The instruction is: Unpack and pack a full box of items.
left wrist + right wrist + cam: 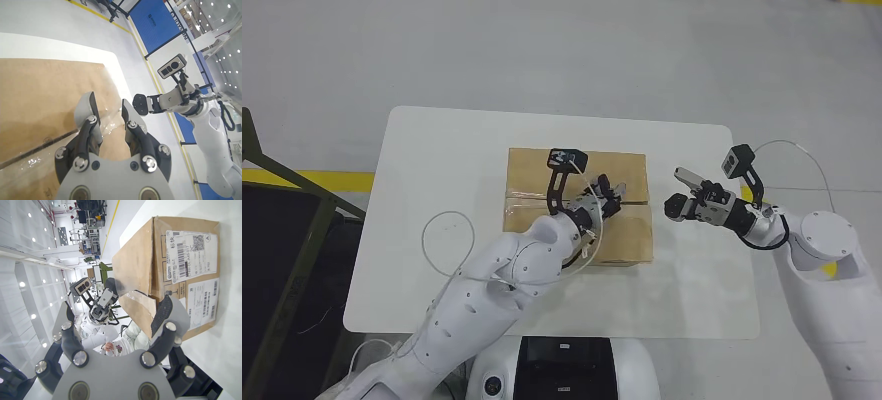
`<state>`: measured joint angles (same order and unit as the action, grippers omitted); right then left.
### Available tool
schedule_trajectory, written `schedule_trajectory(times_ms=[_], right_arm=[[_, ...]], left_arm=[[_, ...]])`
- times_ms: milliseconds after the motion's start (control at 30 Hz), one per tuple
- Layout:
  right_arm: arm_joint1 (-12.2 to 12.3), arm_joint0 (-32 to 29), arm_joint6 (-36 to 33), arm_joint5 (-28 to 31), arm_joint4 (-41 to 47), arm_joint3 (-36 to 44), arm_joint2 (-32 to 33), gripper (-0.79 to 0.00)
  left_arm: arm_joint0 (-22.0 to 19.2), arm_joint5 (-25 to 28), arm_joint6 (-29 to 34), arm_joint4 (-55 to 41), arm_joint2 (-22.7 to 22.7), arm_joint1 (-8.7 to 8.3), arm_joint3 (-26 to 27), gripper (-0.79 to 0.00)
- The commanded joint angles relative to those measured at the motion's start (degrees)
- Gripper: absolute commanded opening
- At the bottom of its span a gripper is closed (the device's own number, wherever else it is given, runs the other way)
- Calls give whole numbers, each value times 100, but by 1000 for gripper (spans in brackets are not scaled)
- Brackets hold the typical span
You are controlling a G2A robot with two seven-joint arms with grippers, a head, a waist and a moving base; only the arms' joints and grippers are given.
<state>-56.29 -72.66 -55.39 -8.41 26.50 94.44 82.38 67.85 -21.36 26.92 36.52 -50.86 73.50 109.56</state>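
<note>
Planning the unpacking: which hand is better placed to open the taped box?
Left, probably: the left hand hangs open over the clear tape on the box top; the right hand is open beside the box.

A white surface with round corners is seen on a grey floor. A yellow line is painted on the floor and runs out past the left edge of the surface. A dark green frame and a black sheet are set on the floor off that same edge. Blue boards in black frames are stood on the floor. A white ceiling with round lights and some desks are seen far behind.
</note>
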Motion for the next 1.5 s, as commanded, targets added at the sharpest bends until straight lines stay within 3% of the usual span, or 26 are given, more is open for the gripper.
schedule_trajectory(times_ms=[0, 167, 233, 300, 333, 567, 967, 1233, 1467], right_arm=[[1, 1, 6, -4, 2, -14, -1, 0], [5, 2, 13, -4, 20, -28, -6, 0], [6, 3, 19, -6, 22, -21, -13, 0], [7, 13, 27, -12, 8, -4, -30, 0], [7, 23, 29, -28, -4, 5, -45, 0], [1, 117, 50, -97, -62, 45, -163, 0], [3, 151, 218, -279, -179, 292, -264, 0], [8, 142, 349, -458, -289, 527, -315, 0], [-4, 242, 448, -646, -367, 619, -470, 0]], left_arm=[[-8, 8, -21, -7, 13, 14, -55, -542], [32, 156, -223, -151, -36, 50, 25, -520], [100, 225, -352, -218, -105, 54, 124, -434], [194, 303, -486, -274, -196, 51, 243, -37], [253, 334, -564, -310, -258, 48, 322, 0], [851, 647, -935, -488, -819, -25, 840, 0], [1891, 1152, -941, -913, -2414, -207, 1615, 0], [2205, 1297, -551, -1546, -3556, -289, 1649, 0], [2159, 1527, -142, -1894, -4283, -356, 1193, 0]])
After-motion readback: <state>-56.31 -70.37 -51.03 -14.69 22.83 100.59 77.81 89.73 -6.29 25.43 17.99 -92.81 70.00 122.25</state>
